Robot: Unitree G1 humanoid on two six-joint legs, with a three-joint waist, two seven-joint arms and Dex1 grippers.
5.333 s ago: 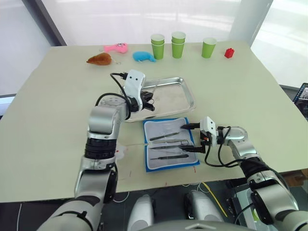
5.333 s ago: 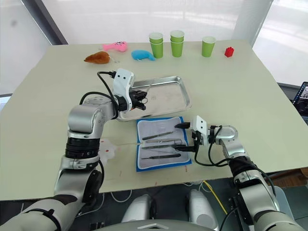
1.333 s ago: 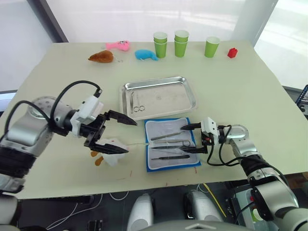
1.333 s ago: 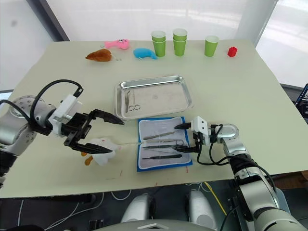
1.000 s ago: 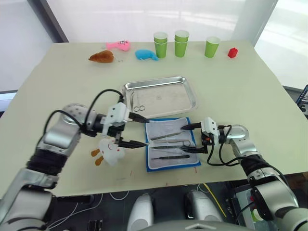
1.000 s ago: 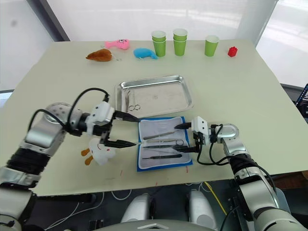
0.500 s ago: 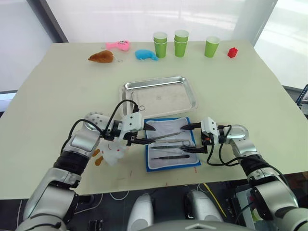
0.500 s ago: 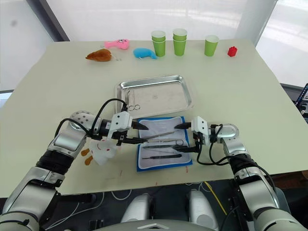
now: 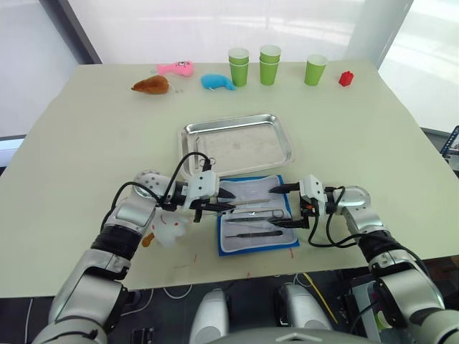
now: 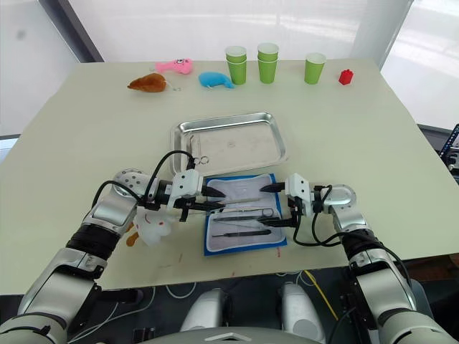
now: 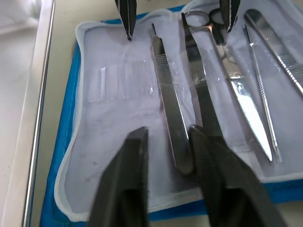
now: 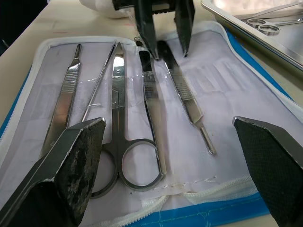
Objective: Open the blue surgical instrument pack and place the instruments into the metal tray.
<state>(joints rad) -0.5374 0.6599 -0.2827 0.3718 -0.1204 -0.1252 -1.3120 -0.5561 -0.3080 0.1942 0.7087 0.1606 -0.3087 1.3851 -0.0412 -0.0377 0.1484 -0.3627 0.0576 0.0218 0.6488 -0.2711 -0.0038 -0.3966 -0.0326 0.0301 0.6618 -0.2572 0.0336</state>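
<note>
The blue surgical instrument pack (image 9: 257, 223) lies open on the table in front of the metal tray (image 9: 237, 143), white lining up. Several instruments lie in it: a flat steel handle (image 11: 168, 109), ring-handled scissors (image 12: 125, 142) and thin forceps (image 11: 265, 109). One pair of scissors (image 9: 201, 155) lies in the tray's left end. My left gripper (image 9: 229, 201) is low over the pack's left side, open by a narrow gap, its fingers (image 11: 132, 161) on either side of the flat handle's end. At the pack's right edge my right gripper (image 9: 284, 206) stands wide open and holds nothing.
A white plush toy (image 9: 166, 228) lies under my left forearm. Along the far edge stand green cups (image 9: 270, 63), a red block (image 9: 346, 78), a blue plush (image 9: 215, 82), a pink toy (image 9: 177, 68) and a brown plush (image 9: 150, 85).
My left arm swung from the tray and the table's left side to the pack, and its fingers narrowed around the flat handle. The right arm has stayed put.
</note>
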